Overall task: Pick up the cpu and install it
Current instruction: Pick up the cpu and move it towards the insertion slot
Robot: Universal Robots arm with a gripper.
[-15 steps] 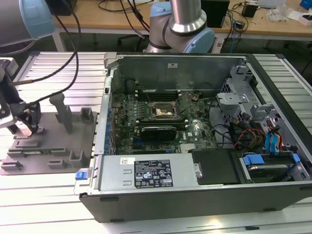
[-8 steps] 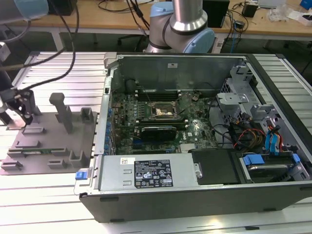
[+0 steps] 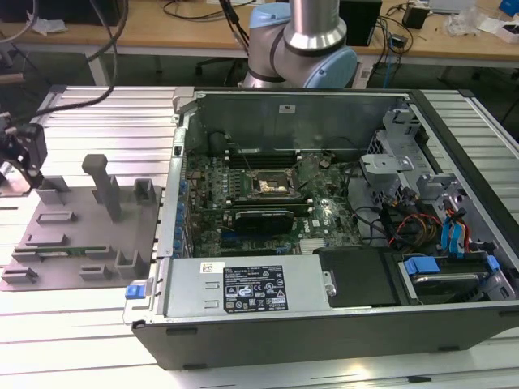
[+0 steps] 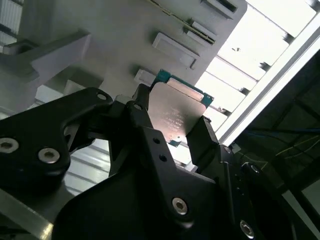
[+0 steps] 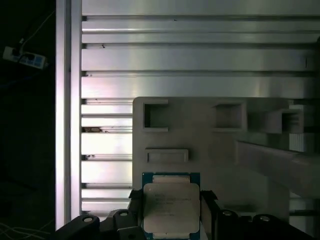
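An open computer case (image 3: 324, 344) lies on its side on the slatted aluminium table (image 3: 105, 109), toward the exterior view's right. Inside, a green motherboard (image 3: 243, 182) carries a dark metal-framed socket (image 3: 272, 184) near its middle. A silver power supply (image 3: 190, 296) with 1 large label sticker (image 3: 255, 288) sits along the case's near wall. A grey fixture plate (image 3: 81, 239) with 1 tall post (image 3: 104, 182) lies near the table's edge at the exterior view's left.
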